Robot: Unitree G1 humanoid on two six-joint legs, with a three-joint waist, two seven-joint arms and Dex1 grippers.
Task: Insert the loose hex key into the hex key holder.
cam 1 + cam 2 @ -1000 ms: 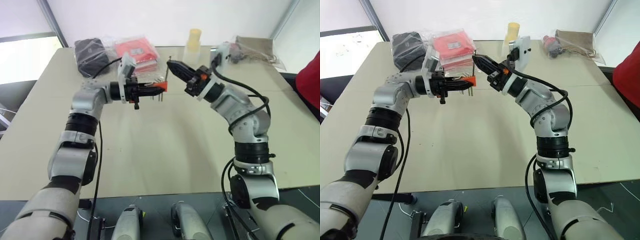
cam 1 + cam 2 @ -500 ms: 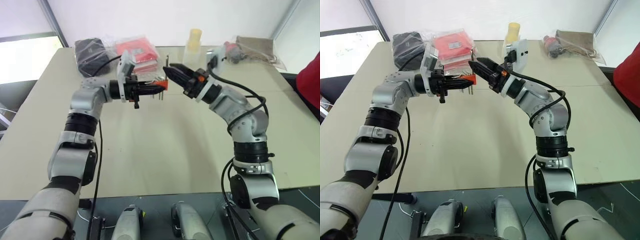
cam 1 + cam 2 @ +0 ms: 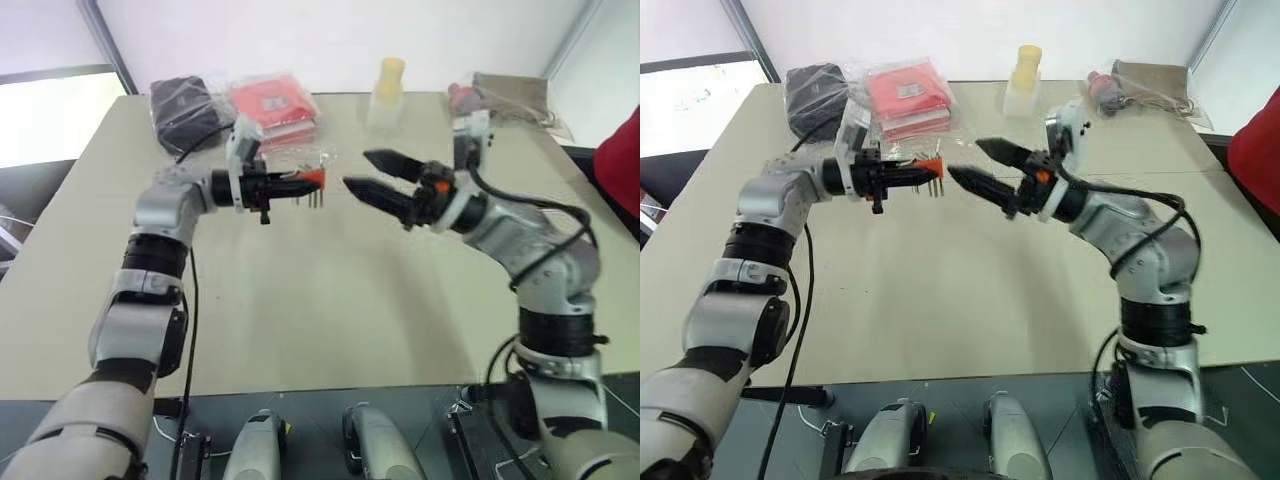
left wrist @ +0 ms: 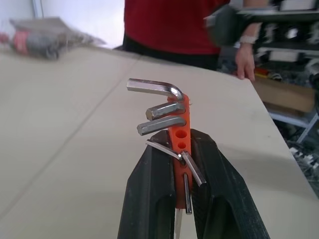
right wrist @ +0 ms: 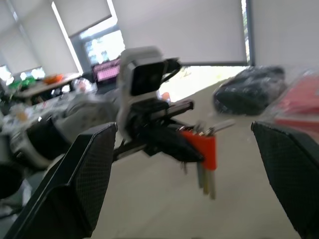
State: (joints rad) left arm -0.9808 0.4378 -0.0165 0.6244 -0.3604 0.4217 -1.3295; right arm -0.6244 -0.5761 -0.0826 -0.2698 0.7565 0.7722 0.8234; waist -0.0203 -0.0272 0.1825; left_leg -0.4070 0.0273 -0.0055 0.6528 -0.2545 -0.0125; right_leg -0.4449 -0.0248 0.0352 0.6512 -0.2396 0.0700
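left wrist view: left gripper (image 4: 182,199) clamped on hex key holder (image 4: 180,137).
right gripper (image 3: 385,175): jaws apart, empty.
step: insertion apparently done; next, release the holder.

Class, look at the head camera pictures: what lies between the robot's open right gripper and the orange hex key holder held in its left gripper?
Nothing: between the right gripper and the hex key holder in the left gripper, the left eye view shows a bare gap over the table.

Between the matt black textured fingers (image 4: 149,199), the hex key holder (image 4: 180,144) is smooth orange plastic holding shiny metal keys (image 4: 154,87); beyond them, the table (image 4: 60,124) is matt beige.
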